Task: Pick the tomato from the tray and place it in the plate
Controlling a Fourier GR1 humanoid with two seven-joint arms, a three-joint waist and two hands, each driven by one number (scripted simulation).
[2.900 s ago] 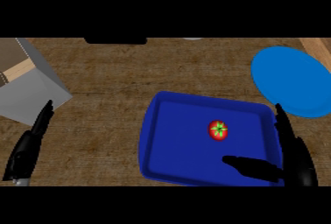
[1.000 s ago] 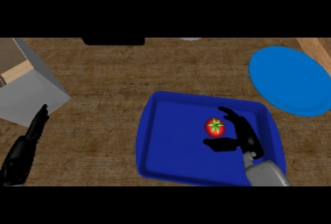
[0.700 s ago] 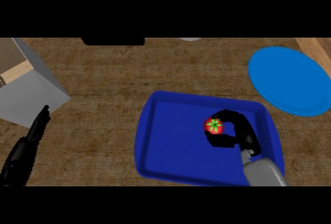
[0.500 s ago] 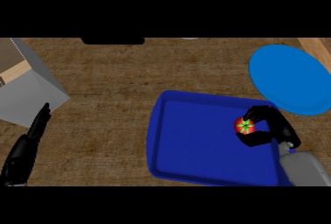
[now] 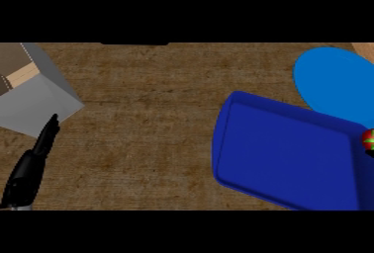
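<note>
The red tomato (image 5: 369,140) with its green top shows only partly, cut off by the right edge of the head view, over the right rim of the blue tray (image 5: 285,158). Just below the tomato a sliver of my black right hand (image 5: 370,152) shows against it; the rest of that hand and its arm lie outside the view. The round blue plate (image 5: 332,81) lies on the counter just beyond the tray, at the upper right. My left hand (image 5: 30,165) rests open at the lower left, fingers pointing up, far from the tray.
A grey box (image 5: 33,96) with a brown top stands at the left edge, just above my left hand. Brown counter (image 5: 146,123) spreads between the box and the tray. A dark object (image 5: 135,43) sits at the far edge.
My right hand closed round the tomato and carried it right, from the tray's middle to its right rim. Tray and plate now sit further right in the view. The left hand stayed put.
</note>
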